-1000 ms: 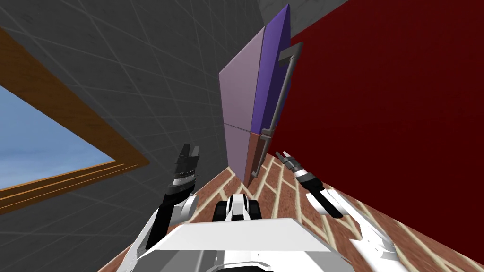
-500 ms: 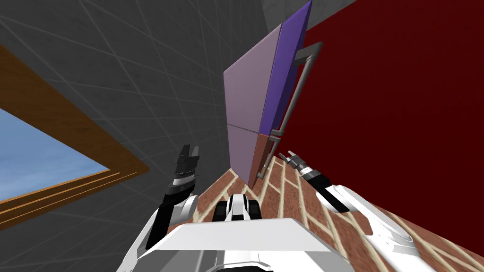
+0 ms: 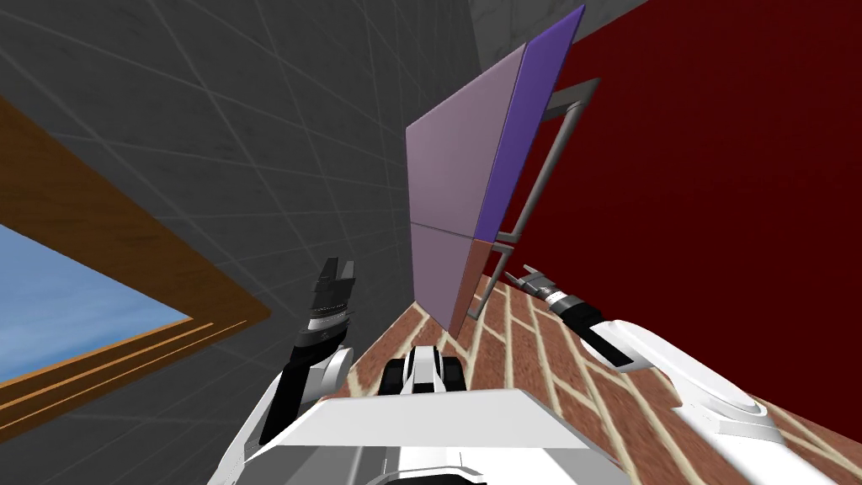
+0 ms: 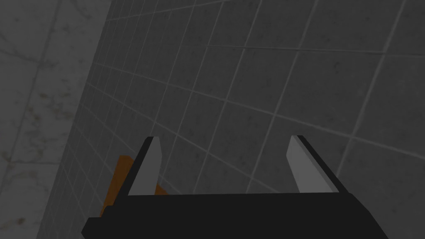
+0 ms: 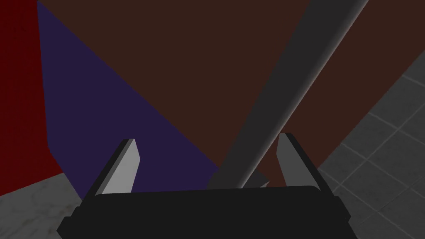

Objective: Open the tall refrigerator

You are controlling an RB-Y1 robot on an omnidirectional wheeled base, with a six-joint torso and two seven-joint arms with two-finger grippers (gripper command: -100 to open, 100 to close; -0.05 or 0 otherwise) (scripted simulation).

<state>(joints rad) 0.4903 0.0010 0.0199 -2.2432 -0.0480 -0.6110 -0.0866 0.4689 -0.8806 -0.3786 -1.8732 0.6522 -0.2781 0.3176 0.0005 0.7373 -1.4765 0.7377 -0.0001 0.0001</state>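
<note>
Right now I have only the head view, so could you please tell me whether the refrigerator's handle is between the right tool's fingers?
Observer: No. In the right wrist view, the grey handle lies beyond the open fingertips of the right tool. It is seen closer to one finger than to the other.
Operator: Thank you. Which door lies behind that bar?
Observer: The brown door lies behind it, and the purple door is off to one side.
Operator: And how is the left tool, please?
Observer: The left tool is open, with nothing between its fingers.
</note>
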